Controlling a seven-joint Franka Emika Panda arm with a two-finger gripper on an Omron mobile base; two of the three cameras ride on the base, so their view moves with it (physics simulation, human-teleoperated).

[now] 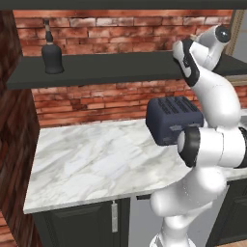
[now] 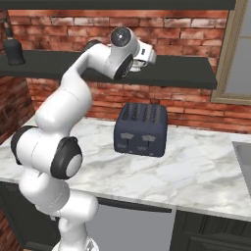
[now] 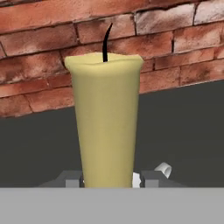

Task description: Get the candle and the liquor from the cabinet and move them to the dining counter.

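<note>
The candle [image 3: 107,122], a pale-yellow cylinder with a black wick, stands on the dark grey cabinet shelf [image 3: 183,131] before the red brick back. My gripper [image 3: 111,180] is open around the candle, one fingertip on each side of its lower part. A bit of the whitish holder [image 3: 164,169] peeks out beside it. In the right base view my gripper [image 2: 142,62] reaches onto the cabinet shelf [image 2: 181,71] near its middle. The liquor [image 1: 52,57], a squat black bottle, stands far to the left on the same shelf [image 1: 111,67]. The dining counter is out of view.
A dark blue toaster [image 2: 141,128] sits on the marble worktop [image 1: 96,159] below the shelf, right under my arm. A dark red brick wall [image 1: 14,135] closes the left end. A window frame [image 2: 230,54] and a sink edge [image 2: 243,152] lie to the right.
</note>
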